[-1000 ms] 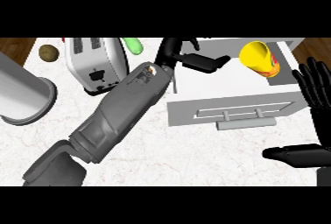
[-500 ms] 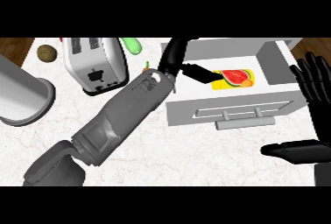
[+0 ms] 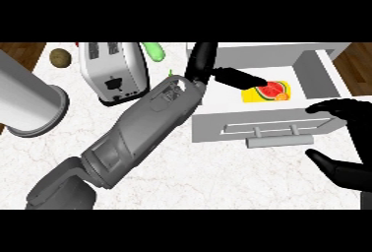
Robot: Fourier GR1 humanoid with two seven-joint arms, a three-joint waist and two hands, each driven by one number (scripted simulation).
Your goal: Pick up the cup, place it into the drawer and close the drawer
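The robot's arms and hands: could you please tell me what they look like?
The left forearm is a grey, boxy shell with panel seams, darker toward the elbow. The left hand and right hand are plain black, slim and rounded.

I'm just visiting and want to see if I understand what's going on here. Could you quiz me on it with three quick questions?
1. True or false: the drawer is shut.
2. Where is the yellow cup? A) beside the toaster B) lying inside the drawer C) in the right hand
3. Short answer: which of the robot's hands is nearer the cup?

Key: 1 false, it stands open; 2 B; 3 the left hand, reaching over the drawer.
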